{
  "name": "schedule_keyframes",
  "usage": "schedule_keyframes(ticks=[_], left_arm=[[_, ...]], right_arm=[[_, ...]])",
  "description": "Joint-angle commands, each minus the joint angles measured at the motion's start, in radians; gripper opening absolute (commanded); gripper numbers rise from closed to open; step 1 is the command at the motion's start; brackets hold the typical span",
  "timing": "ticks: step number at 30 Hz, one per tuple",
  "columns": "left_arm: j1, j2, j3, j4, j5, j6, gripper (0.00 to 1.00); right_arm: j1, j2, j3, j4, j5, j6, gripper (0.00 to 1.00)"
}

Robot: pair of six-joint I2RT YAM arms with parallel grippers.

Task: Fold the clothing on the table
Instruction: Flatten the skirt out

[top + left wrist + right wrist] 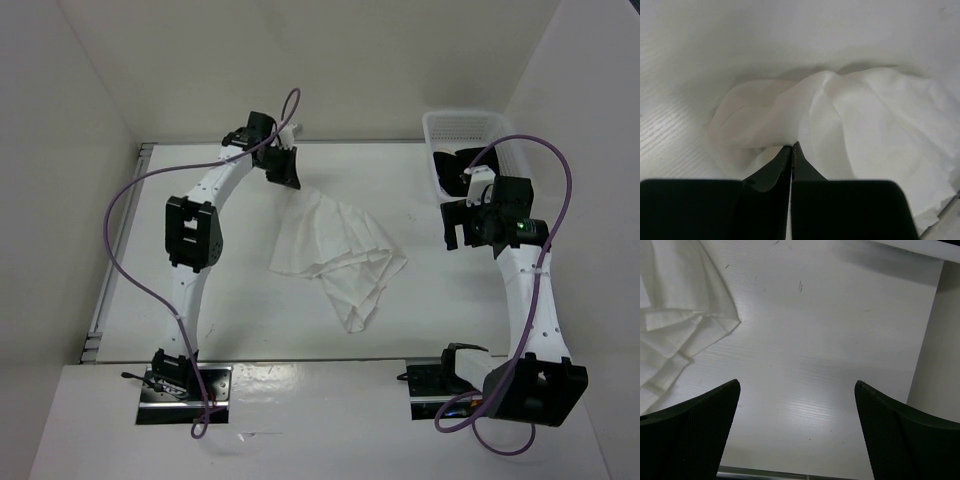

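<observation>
White pleated clothing is seen from above, crumpled on the table, its far corner at the left gripper. From the left wrist, the jaws are seen closed on its thin fabric. From the right wrist, the right gripper is seen wide open beside it. If only one layer is pinched, the corner could slip when lifted.

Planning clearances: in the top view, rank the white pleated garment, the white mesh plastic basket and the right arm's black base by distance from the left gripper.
1. White pleated garment, at the left gripper's tips, mid-table.
2. White mesh plastic basket, far right.
3. Right arm's black base, near right.
</observation>
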Motion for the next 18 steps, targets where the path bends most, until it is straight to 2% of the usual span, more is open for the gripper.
schedule_keyframes(ticks=[1, 4, 6, 10, 11, 12, 14, 15, 17, 18], left_arm=[[-0.023, -0.130, 0.151, -0.056, 0.190, 0.113, 0.00], [-0.033, -0.238, 0.272, -0.170, 0.308, 0.211, 0.00], [-0.046, -0.299, 0.315, -0.216, 0.319, 0.262, 0.00], [-0.087, -0.455, 0.231, -0.409, 0.363, 0.440, 0.00], [-0.096, -0.466, 0.152, -0.535, 0.364, 0.535, 0.00], [-0.108, -0.483, 0.063, -0.564, 0.376, 0.549, 0.00], [-0.109, -0.595, -0.179, -0.564, 0.331, 0.618, 0.00], [-0.118, -0.654, -0.391, -0.542, 0.312, 0.619, 0.00], [-0.118, -0.669, -0.517, -0.560, 0.281, 0.644, 0.00], [-0.118, -0.679, -0.565, -0.560, 0.267, 0.658, 0.04]], right_arm=[[-0.007, -0.042, 0.001, 0.007, 0.006, 0.011, 0.99], [-0.007, -0.062, 0.001, 0.016, 0.006, 0.011, 0.99], [-0.007, -0.062, 0.001, 0.016, -0.018, 0.011, 0.99], [-0.007, -0.085, -0.008, 0.036, -0.055, 0.011, 0.99], [-0.007, -0.096, -0.008, 0.036, -0.055, 0.011, 0.99], [-0.007, -0.096, -0.008, 0.036, -0.069, 0.011, 0.99], [-0.007, -0.105, -0.008, 0.036, -0.083, 0.011, 0.99], [-0.007, -0.105, -0.008, 0.036, -0.097, 0.011, 0.99], [-0.007, -0.105, -0.008, 0.036, -0.108, 0.000, 0.99], [-0.007, -0.105, -0.008, 0.036, -0.118, 0.000, 0.99]])
